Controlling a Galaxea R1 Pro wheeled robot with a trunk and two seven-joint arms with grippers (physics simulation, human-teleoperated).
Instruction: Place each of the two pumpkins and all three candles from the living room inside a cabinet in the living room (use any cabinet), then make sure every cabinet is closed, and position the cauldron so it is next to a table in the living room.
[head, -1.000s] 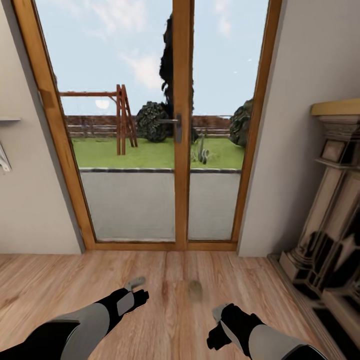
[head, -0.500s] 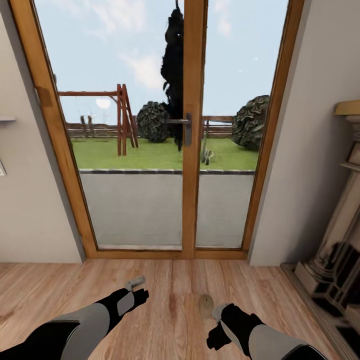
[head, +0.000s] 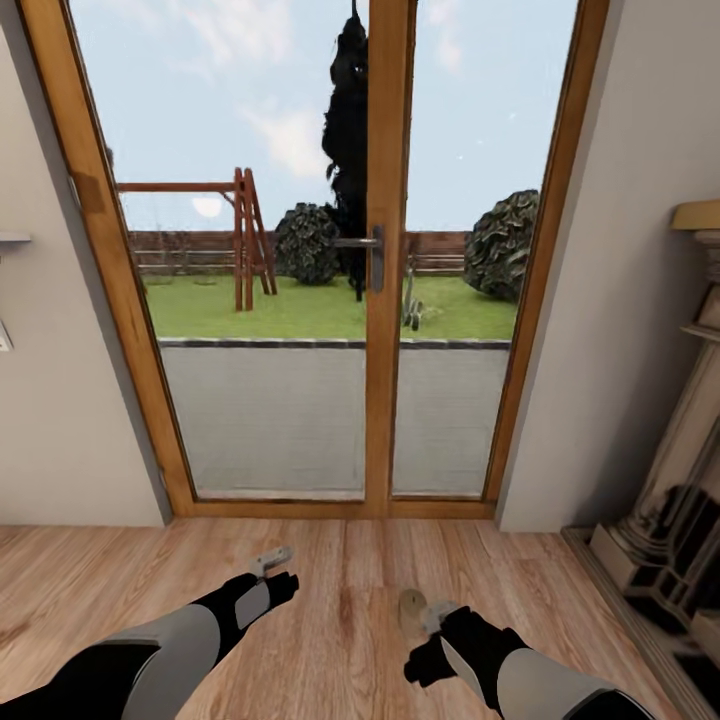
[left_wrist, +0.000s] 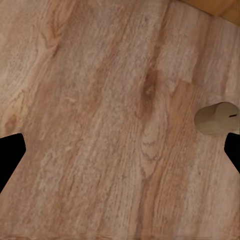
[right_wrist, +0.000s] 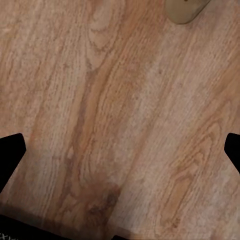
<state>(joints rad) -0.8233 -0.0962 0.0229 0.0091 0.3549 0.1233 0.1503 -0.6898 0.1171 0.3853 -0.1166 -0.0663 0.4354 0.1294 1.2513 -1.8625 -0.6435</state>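
Both grippers, the right gripper (head: 432, 622) and the left gripper (head: 272, 562), hang spread and empty over the plank floor (head: 120, 580). One candle (head: 411, 604) stands just beside the right one, before the glass door (head: 372, 300). Judging by this, candle pickup is in hand; next the right arm must lower around it and close.

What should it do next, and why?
Probably ease the right gripper forward and down over the candle. The candle stands on the floor just ahead of that gripper, whose fingers look spread with nothing between them; the left gripper is farther away.
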